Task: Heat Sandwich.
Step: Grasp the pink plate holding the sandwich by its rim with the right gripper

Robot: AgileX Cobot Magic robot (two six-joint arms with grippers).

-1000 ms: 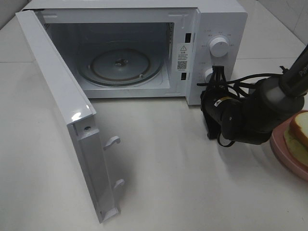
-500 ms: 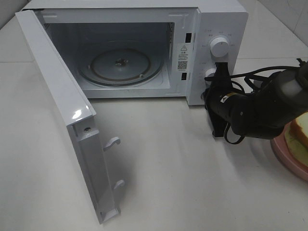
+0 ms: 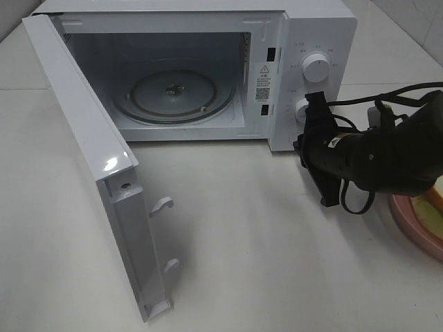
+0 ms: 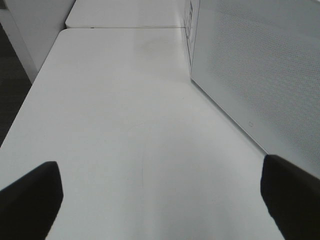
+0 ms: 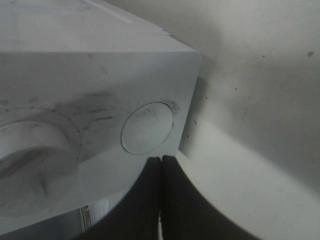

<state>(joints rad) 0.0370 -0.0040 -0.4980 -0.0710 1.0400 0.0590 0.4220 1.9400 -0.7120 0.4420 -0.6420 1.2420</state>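
The sandwich [image 3: 435,196] shows only as a tan and pale sliver at the right edge, lying on the pink plate [image 3: 414,227] and mostly covered by my right arm. My right gripper [image 3: 309,143] hangs shut and empty just right of the microwave's control panel [image 3: 313,83], near the lower knob [image 3: 302,106]. The right wrist view shows its fingertips [image 5: 161,192] pressed together below a round button [image 5: 147,127] on the panel's corner. My left gripper [image 4: 160,200] is wide open over bare table beside the microwave's open door; it is outside the high view.
The white microwave [image 3: 201,21] stands at the back with its door [image 3: 90,159] swung far out to the front left. The glass turntable [image 3: 173,93] inside carries nothing. Black cables [image 3: 360,107] loop off my right arm.
My right arm has shifted a little, with the gripper still near the lower knob, and now hides more of the sandwich. The gripper stayed shut.
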